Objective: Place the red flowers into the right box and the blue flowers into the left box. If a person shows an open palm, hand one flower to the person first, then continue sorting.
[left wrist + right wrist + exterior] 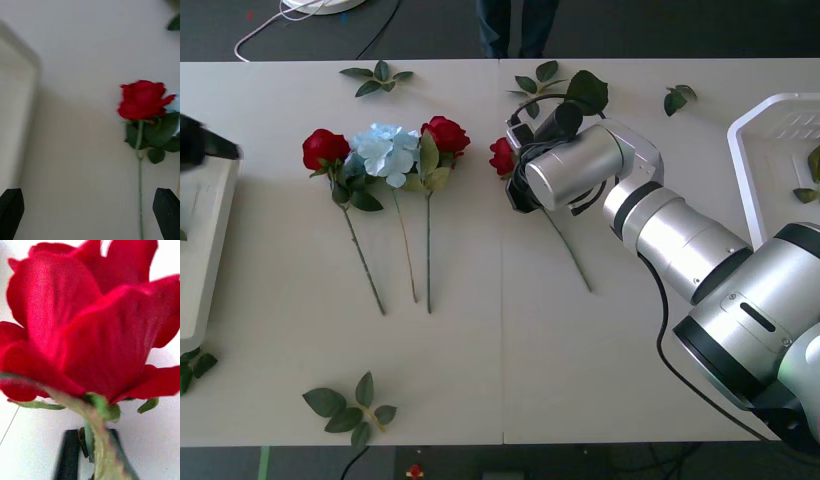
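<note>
My right gripper (515, 170) is at the head end of a red flower (502, 157) on the table's middle right. Its black fingers (69, 453) are shut on the green stem just below the bloom (86, 322). The rest of the stem (570, 255) still lies along the table. Further left lie two more red flowers (326, 148) (445, 133) with a blue flower (385, 150) between them. My left gripper (220, 148) hovers open at the left box (205, 250), and its wrist view shows the leftmost red flower (142, 99). The right box (780, 130) stands at the far right.
Loose green leaves lie at the back (377, 78), near my right wrist (580, 92), at back right (678, 97) and at the front (350, 408). A person's legs (518, 25) stand beyond the table's far edge.
</note>
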Robot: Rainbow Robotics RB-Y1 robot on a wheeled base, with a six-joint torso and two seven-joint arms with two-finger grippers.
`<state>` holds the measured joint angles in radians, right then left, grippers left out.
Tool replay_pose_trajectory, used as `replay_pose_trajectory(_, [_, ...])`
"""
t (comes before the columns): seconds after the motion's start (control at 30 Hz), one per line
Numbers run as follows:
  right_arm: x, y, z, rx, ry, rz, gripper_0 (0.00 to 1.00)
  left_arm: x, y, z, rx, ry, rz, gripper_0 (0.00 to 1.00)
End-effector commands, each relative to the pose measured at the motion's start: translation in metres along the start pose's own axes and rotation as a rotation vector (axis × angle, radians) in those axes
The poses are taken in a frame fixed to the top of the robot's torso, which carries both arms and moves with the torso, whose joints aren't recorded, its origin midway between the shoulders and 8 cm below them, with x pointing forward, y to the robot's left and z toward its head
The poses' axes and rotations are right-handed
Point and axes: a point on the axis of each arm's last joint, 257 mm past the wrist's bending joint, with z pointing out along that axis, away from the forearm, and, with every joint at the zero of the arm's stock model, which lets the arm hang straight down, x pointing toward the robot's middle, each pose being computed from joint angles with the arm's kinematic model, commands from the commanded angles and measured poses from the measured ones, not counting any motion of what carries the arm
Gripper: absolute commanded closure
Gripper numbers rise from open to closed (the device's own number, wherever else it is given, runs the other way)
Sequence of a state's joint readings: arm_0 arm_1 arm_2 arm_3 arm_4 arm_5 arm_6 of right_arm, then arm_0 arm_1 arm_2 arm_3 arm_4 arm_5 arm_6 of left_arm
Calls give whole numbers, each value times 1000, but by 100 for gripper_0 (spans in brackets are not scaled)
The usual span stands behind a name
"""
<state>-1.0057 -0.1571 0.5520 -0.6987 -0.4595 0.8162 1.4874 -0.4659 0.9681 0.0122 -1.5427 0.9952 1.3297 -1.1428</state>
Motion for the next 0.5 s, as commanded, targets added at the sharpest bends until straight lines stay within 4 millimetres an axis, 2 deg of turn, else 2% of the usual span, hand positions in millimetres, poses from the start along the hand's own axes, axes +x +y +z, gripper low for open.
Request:
replay_pose_trajectory(0.03, [-36, 23, -11, -24, -56, -43, 100, 8, -67, 31, 89, -38, -51, 0])
replay_pose_trajectory(0.17, [-36, 24, -11, -29, -55, -39, 100, 30, -101, 61, 120, -22, -22, 0])
replay_pose_trajectory(0.3, [-35, 25, -11, -33, -54, -34, 100, 53, -128, 82, 131, 21, -13, 0])
replay_pose_trajectory(0.43, [-48, 18, -19, -37, -85, -23, 100, 72, -163, 102, 152, 49, 3, 0])
replay_pose_trajectory(0.5, [-56, 12, -26, -36, -92, -14, 100, 78, -174, 112, 147, 63, 29, 0])
